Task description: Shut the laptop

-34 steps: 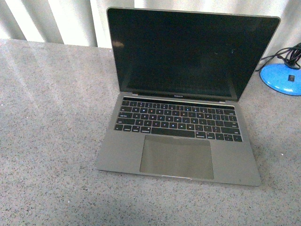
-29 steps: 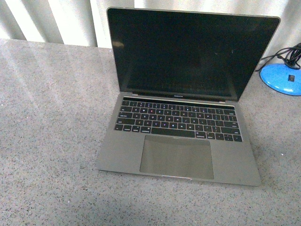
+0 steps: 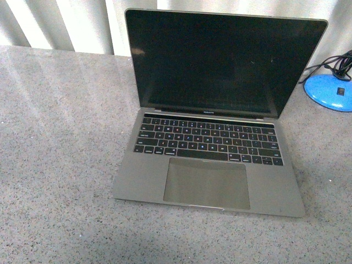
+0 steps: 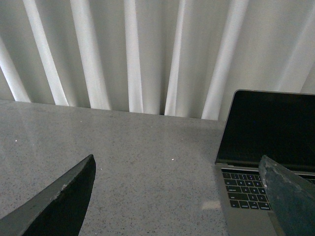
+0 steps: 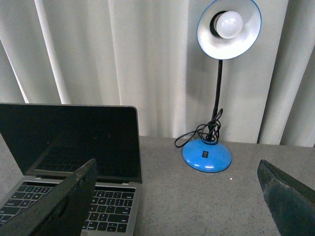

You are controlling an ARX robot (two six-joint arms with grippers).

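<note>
The laptop (image 3: 212,137) stands open on the grey speckled table (image 3: 60,154), its black screen upright and its black keys and large trackpad facing me. Neither arm shows in the front view. My left gripper (image 4: 177,196) is open above bare table, off the laptop's (image 4: 261,162) left side, with nothing between its dark fingers (image 4: 64,201). My right gripper (image 5: 177,196) is open too, hovering over the table past the laptop's (image 5: 74,147) right edge, with nothing between its fingers (image 5: 64,201).
A blue desk lamp (image 5: 216,83) with a round base (image 3: 330,91) and a coiled black cord stands at the back right of the table, close to the laptop's right edge. White curtains (image 4: 128,54) hang behind the table.
</note>
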